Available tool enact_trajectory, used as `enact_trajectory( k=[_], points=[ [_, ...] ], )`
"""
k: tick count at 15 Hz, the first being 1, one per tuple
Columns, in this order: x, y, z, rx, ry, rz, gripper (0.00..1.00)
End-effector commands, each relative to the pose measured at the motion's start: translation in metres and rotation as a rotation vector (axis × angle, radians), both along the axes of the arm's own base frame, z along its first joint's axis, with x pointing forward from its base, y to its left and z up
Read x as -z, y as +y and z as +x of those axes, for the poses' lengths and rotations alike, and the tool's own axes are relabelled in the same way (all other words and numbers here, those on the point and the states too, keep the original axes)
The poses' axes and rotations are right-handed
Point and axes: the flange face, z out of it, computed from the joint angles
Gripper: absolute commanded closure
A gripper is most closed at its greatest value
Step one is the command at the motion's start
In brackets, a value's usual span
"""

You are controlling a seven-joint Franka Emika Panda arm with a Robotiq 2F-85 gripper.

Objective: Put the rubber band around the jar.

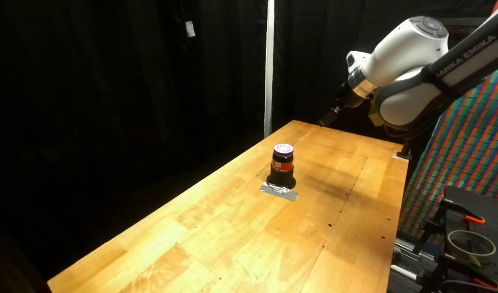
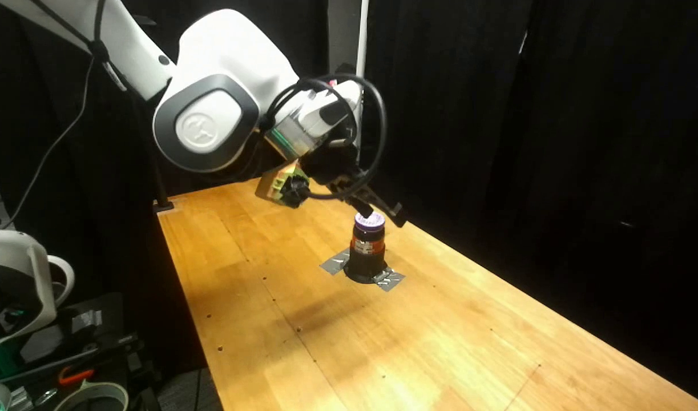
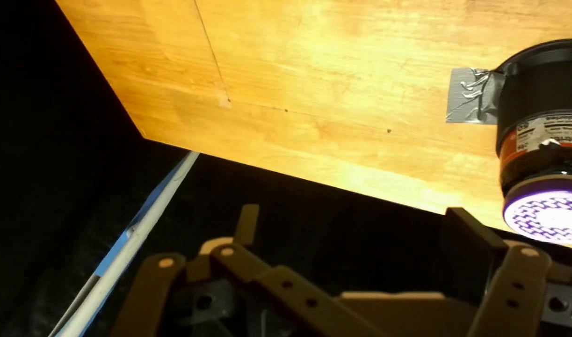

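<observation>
The jar (image 1: 282,166) has a purple and white lid, a dark body and an orange-red label. It stands upright in a black round holder (image 1: 281,179) on the wooden table. The jar also shows in an exterior view (image 2: 368,244) and at the right edge of the wrist view (image 3: 547,161), where it is partly cut off. My gripper (image 3: 351,209) is open, with nothing visible between its fingers. In an exterior view the gripper (image 1: 325,121) hangs above the table's far end, apart from the jar. In another exterior view the gripper (image 2: 384,216) overlaps the lid's far side. I cannot make out a rubber band.
Grey tape (image 1: 279,191) fixes the holder to the table (image 1: 240,228); tape also shows in the wrist view (image 3: 470,96). A pale pole (image 1: 269,69) and black curtains stand behind the table. A side cart (image 1: 477,203) holds a tape roll (image 1: 471,246) and an orange-handled tool.
</observation>
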Motion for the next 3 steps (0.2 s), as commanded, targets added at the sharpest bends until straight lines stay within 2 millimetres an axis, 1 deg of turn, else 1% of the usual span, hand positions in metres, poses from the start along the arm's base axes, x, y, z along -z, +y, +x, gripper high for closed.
enact_trajectory(
  k=[1,3],
  points=[
    [-0.058,0.023,0.007,-0.033,0.092,-0.017,0.00],
    [-0.093,0.034,0.004,-0.006,0.136,0.000,0.01]
  ],
)
